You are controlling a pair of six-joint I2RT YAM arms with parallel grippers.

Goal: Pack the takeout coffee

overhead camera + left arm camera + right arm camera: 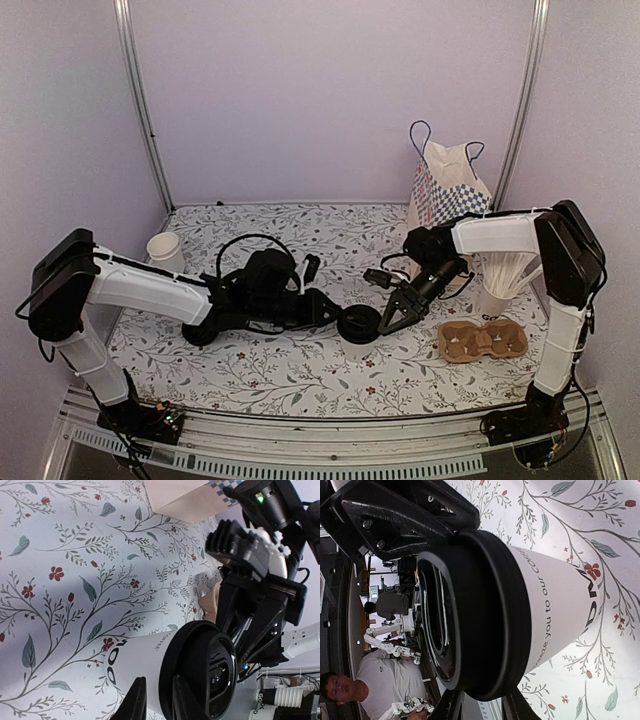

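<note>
Centrally, takeout coffee: upright at mid-worktop, between both arms (pressing the lid on, seemingly). Left end effector: narrowly closed, pinching its lid rim. Right end effector: fingers bracketing that rim; grip indeterminate.

takeout coffee wall, blk print, 3 o'clock of lid: "…eze you to our COFF…" (cut off); left wrist view: "…FFEE", big "OO".

walls: pale lilac | tablecloth: white floral | posts: aluminium
</note>
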